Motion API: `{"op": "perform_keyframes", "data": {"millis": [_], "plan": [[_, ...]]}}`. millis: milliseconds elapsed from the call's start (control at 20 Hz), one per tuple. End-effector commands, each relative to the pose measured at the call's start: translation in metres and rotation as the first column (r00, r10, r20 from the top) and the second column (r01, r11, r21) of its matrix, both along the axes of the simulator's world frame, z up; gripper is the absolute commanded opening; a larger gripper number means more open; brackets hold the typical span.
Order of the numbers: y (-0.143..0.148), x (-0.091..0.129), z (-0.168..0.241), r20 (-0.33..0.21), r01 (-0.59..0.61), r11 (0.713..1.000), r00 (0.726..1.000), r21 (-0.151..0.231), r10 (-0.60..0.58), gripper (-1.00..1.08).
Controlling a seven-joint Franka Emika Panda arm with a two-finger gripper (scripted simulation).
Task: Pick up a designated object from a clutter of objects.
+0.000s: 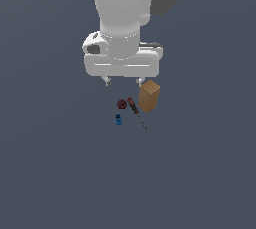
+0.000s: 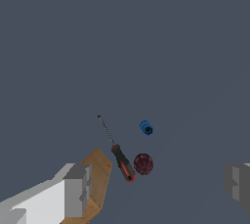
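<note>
Gripper hangs spread wide above the table, and I'd say it should centre over the lump, lying just beside the screwdriver and near the box, before descending without nudging either neighbour.

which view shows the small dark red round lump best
The wrist view: the small dark red round lump appears larger there, unobstructed, beside the red-handled screwdriver. The exterior view shows the lump only as a tiny dark blob below the gripper.
</note>
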State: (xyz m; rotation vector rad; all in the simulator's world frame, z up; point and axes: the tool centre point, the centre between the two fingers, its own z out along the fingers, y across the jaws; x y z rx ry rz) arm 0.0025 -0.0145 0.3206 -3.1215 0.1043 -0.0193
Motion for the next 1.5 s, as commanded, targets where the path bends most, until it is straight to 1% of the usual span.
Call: {"op": "perform_keyframes", "data": {"millis": [0, 150, 450, 800, 1100, 1450], "plan": [[0.0, 0.0, 0.0, 0.0, 0.0, 1.0, 1.0, 0.0, 0.0, 1.0], [-0.002, -0.001, 0.001, -0.002, 0.0, 1.0, 1.0, -0.005, 0.0, 1.0], [-0.012, -0.007, 0.006, -0.01, -0.003, 1.0, 1.0, -0.03, 0.003, 1.0], [-0.012, -0.007, 0.002, -0.01, 0.006, 1.0, 1.0, -0.03, -0.006, 1.0], [-0.012, -0.01, -0.019, -0.01, 0.052, 0.998, 0.999, -0.026, -0.052, 1.0], [-0.013, -0.021, -0.064, -0.011, 0.155, 0.988, 0.988, -0.018, -0.155, 1.0]]}}
